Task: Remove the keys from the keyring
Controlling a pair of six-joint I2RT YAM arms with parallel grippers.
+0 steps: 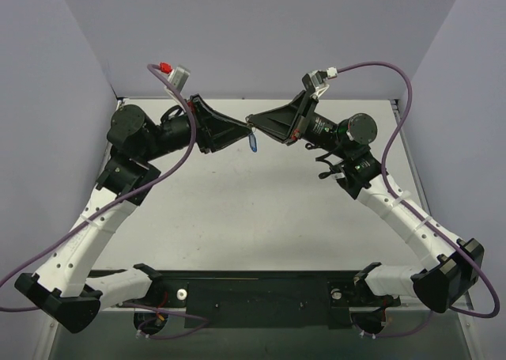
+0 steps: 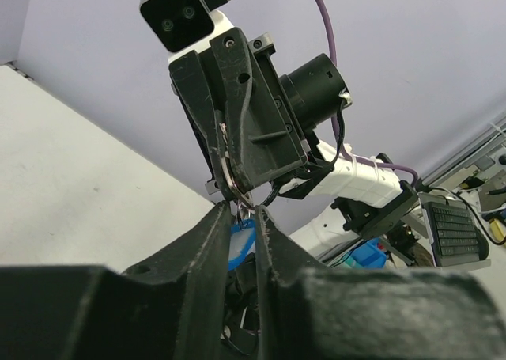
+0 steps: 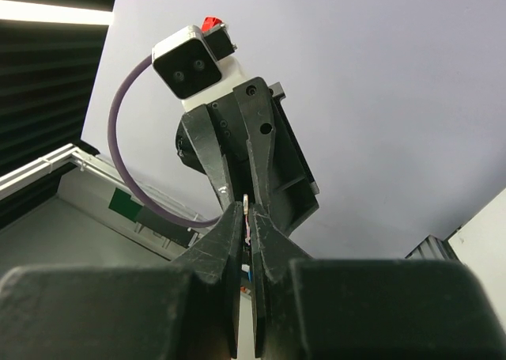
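Both arms meet in mid-air, well above the table (image 1: 261, 217), their fingertips nearly touching. My right gripper (image 3: 247, 211) is closed tight, pinching the thin wire of the keyring (image 2: 230, 183) at its tips. A blue tag (image 2: 241, 245) hangs from the ring just below the fingertips of my left gripper (image 2: 244, 214). There is a slim gap between those fingers, and they are not pressing the tag. The keys are too small for me to pick out for certain, so I judge they hang at the ring, near the tag. The main risk, as I see it, is that the left gripper closes on the tag and not on a key, so a pull would only drag the whole ring. The right pinch sits at the very fingertips on smooth wire, so a sideways tug could slip the ring free and drop everything onto the table. With the tips this close, the fingers could also knock together.
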